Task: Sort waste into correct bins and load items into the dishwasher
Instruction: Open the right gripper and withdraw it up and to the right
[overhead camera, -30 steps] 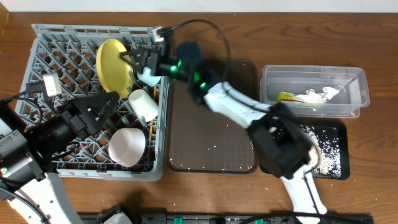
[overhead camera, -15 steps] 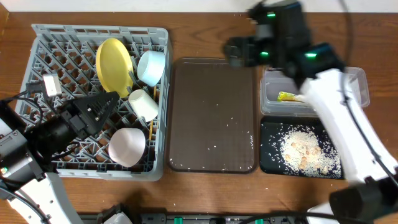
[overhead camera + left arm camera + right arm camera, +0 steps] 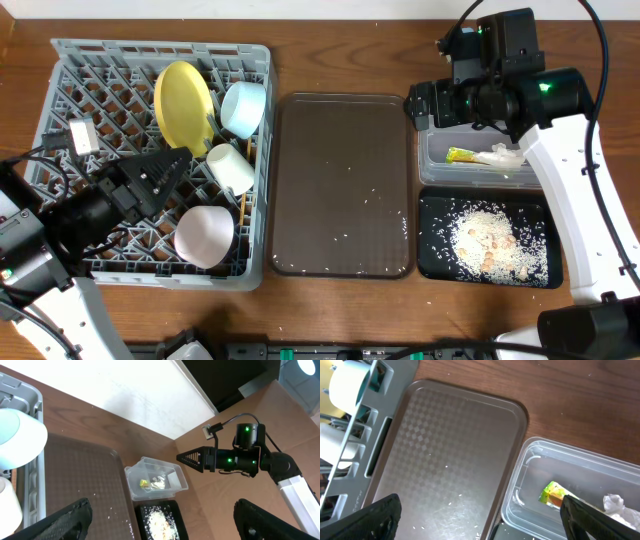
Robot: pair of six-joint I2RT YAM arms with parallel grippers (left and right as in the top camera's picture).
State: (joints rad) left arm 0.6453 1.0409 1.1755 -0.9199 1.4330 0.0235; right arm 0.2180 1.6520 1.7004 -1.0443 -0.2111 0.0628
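While your left fingers (image 3: 70,520) and right fingers (image 3: 375,517) hang wide, empty, the grey lattice plastic dish rack (image 3: 60,60) holds the round yellow plate (image 3: 180,100). Risk: the dark brown serving tray (image 3: 330,150) carries loose pale rice crumbs (image 3: 365,200), too fine to pinch; you'd scatter them. Only overhead shows the shallow black tray's full crumb pile (image 3: 485,240).

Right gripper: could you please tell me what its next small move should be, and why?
Probably pull the right gripper back from the clear tub: its jaws are open and empty, wrapper and tissue lie in the tub, and the plate and cup stand racked.
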